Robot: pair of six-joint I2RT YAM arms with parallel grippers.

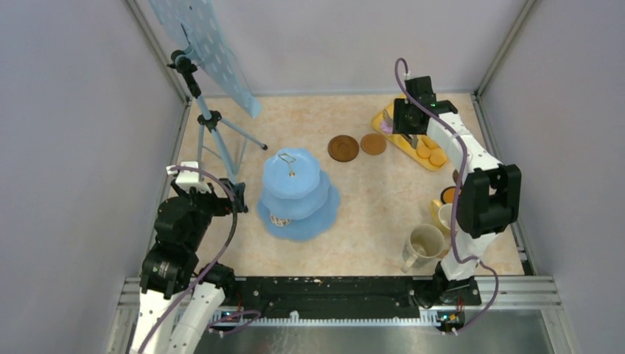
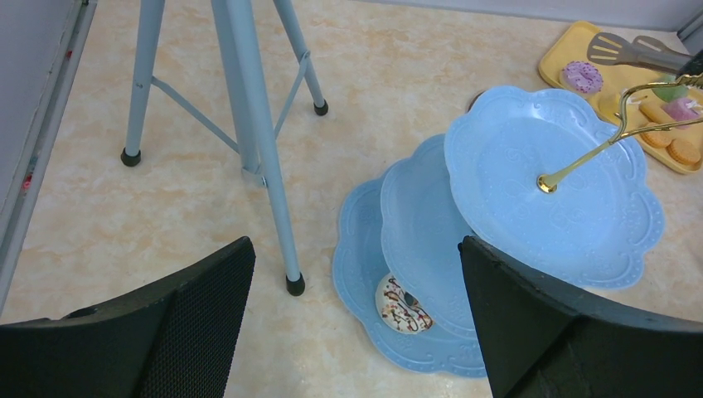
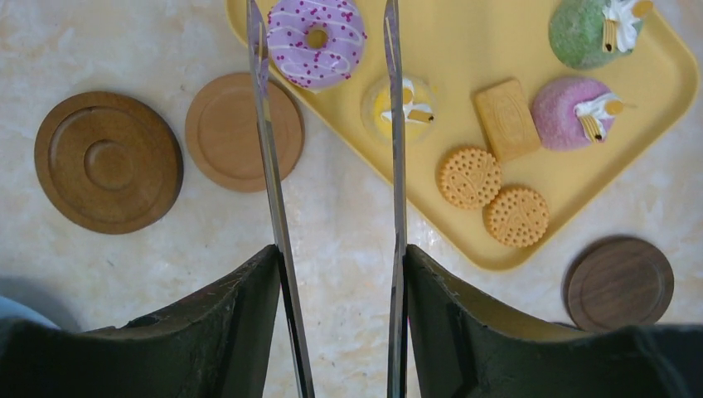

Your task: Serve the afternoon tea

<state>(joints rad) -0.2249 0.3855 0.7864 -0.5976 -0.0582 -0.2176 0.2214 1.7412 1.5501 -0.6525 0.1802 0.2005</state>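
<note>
My right gripper (image 3: 340,265) is half open around the metal tongs (image 3: 269,149), one finger pressing on each arm. The tong arms reach over the yellow tray (image 3: 647,75) and stand either side of a purple donut (image 3: 315,40); the right arm crosses a yellow cupcake (image 3: 399,106). Green (image 3: 590,31) and pink (image 3: 570,112) cupcakes and orange biscuits (image 3: 469,177) lie on the tray. A white donut (image 2: 402,305) sits on the bottom tier of the blue stand (image 2: 580,224). My left gripper (image 2: 356,274) is open and empty, left of the stand.
Two brown coasters (image 1: 343,147) (image 1: 373,144) lie left of the tray, and a third (image 3: 620,284) to its near right. A big beige mug (image 1: 424,245) and a yellow mug (image 1: 442,215) stand by the right arm's base. A tripod (image 1: 214,129) stands at the back left.
</note>
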